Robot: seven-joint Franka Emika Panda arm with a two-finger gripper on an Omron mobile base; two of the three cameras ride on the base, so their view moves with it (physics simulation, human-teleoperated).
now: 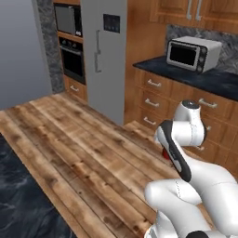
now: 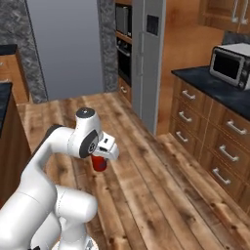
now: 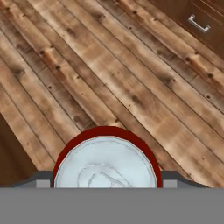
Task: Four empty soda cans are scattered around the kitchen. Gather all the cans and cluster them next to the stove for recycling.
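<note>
**Red soda can, held at the pincer, above the kitchen floor**

Item: soda can [image 3: 105, 157], red wall, silvery domed top with a pressed ring, seen end-on at the bottom centre of the hand view. In the right base view it hangs as a small red cylinder just under the pincer [image 2: 101, 158], left of centre; in the left base view a sliver of red shows behind the arm's forearm at right of centre.

Grip: pincer clenched on the can, a finger flanking either side of its wall.

Handling, as judged: empty, so very light; thin metal, smooth and slippery, easily dented by a hard squeeze. Best taken across the round wall near mid-height and kept upright; a gentle hold should suffice.

Beneath: floor [image 3: 131, 78] of wooden planks, brown, knotted, grain running diagonally.

Beyond: wooden drawers [image 2: 215, 146] with silver bar handles at right; dark stone surface [image 2: 215, 88] over them, bearing a boxy silver toaster oven [image 1: 193, 53] with black glass door.

Farthest: tall grey refrigerator [image 1: 107, 56], flat-fronted; built-in wall ovens [image 1: 69, 42] at upper left.
</note>
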